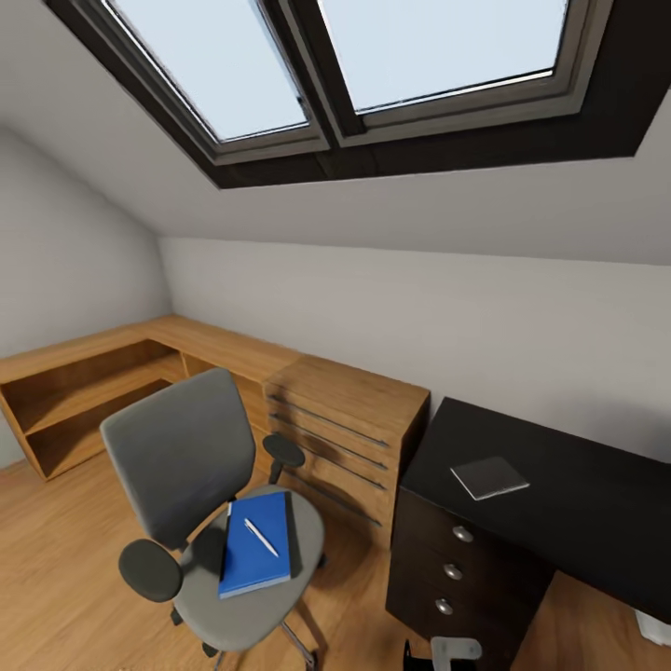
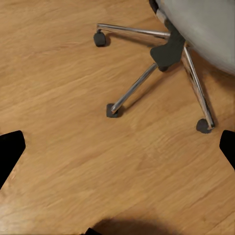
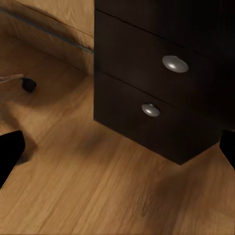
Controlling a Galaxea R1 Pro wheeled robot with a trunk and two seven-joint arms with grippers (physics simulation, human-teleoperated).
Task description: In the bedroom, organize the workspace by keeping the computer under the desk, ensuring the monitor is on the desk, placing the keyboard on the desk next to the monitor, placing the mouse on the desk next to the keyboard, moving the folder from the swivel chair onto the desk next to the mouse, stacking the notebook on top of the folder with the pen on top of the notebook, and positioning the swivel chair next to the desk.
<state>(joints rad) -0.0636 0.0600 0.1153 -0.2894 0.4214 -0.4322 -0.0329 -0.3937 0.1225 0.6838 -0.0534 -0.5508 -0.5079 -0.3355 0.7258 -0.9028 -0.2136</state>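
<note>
The grey swivel chair (image 1: 200, 485) stands on the wooden floor left of the black desk (image 1: 578, 513). On its seat lies the blue folder (image 1: 256, 543), and the white pen (image 1: 261, 538) rests on the folder. The dark grey notebook (image 1: 489, 477) lies on the desk near its left end. My left gripper (image 2: 117, 152) hangs open over the floor beside the chair's chrome star base (image 2: 147, 78). Facing the desk's round-knobbed drawers (image 3: 161, 93), my right gripper (image 3: 117, 149) is open and empty. Monitor, keyboard and mouse are out of view. A pale corner (image 1: 657, 629) under the desk may be the computer.
A light wooden chest (image 1: 349, 438) with bar handles stands between chair and desk. Low wooden shelving (image 1: 84, 391) runs along the left wall under a sloped ceiling with skylights. A grey arm part (image 1: 452, 650) shows at the bottom edge, close to the drawers.
</note>
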